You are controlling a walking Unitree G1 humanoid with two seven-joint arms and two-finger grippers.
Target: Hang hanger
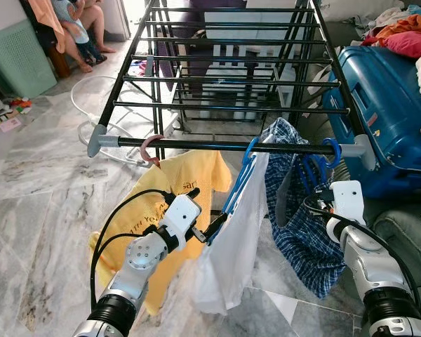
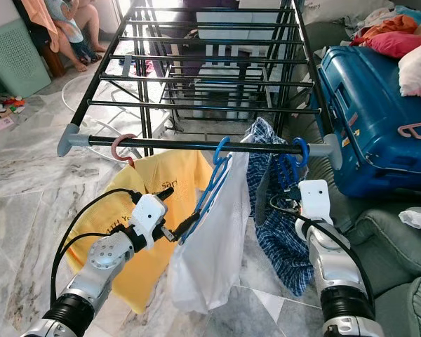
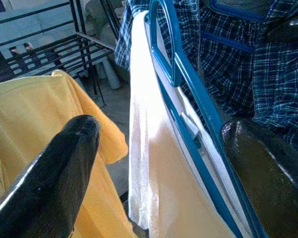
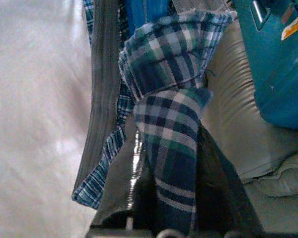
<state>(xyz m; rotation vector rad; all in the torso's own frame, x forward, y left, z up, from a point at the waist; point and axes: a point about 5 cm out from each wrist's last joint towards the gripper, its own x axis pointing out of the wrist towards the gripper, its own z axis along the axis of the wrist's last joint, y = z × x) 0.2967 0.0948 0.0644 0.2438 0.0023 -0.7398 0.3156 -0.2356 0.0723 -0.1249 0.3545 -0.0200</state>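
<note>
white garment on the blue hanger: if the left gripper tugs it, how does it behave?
Likely floppy: the white garment drapes in soft folds off the blue hanger. Probably light, since thin fabric glows in the left wrist view. The hanger may swing or slide, its hook merely looped over the rail. Left gripper is open beside it.

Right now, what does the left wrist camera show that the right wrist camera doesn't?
The left wrist view alone shows the yellow shirt, the blue hanger carrying the white garment, and the rack's bars, seen between two spread black fingers. The right wrist view alone shows the blue suitcase, a grey cushion, and a fold of the plaid shirt pinched at the gripper. Both show the plaid shirt and the white garment.
</note>
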